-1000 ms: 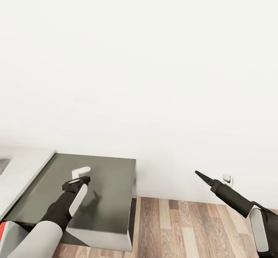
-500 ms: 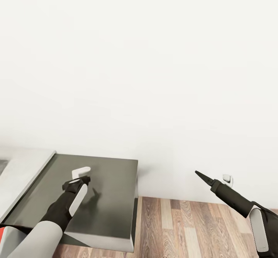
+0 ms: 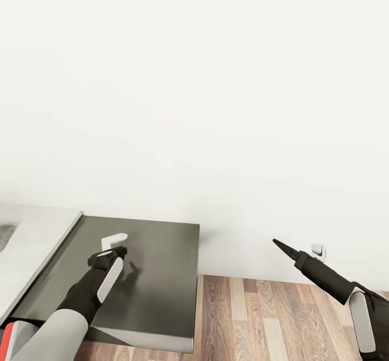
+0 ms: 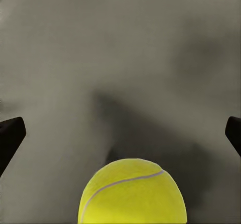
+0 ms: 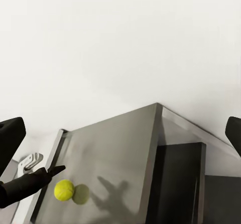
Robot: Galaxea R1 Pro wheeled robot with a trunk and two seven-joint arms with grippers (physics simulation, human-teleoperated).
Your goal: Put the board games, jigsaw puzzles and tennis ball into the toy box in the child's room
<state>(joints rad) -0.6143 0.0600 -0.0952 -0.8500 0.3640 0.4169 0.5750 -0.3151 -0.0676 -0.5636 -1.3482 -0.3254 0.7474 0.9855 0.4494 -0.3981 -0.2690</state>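
Camera's swung slightly, arms unmoved; left gripper [image 4: 120, 133] gapes over the small yellow-green tennis ball [image 4: 132, 192], right gripper [image 5: 120, 128] open too.

Bright, even light washes the wall [image 3: 194, 80] near featureless; soft shadows fall on the cabinet [image 3: 156, 274]; renders are sharp, unblurred.

— Where's the tennis ball [image 5: 64, 190]?
— On the low cabinet [image 3: 156, 274], just beside the left gripper [image 3: 120, 251].
— And the cabinet?
— Against the wall [image 3: 194, 91], right of the table [image 3: 32, 237].
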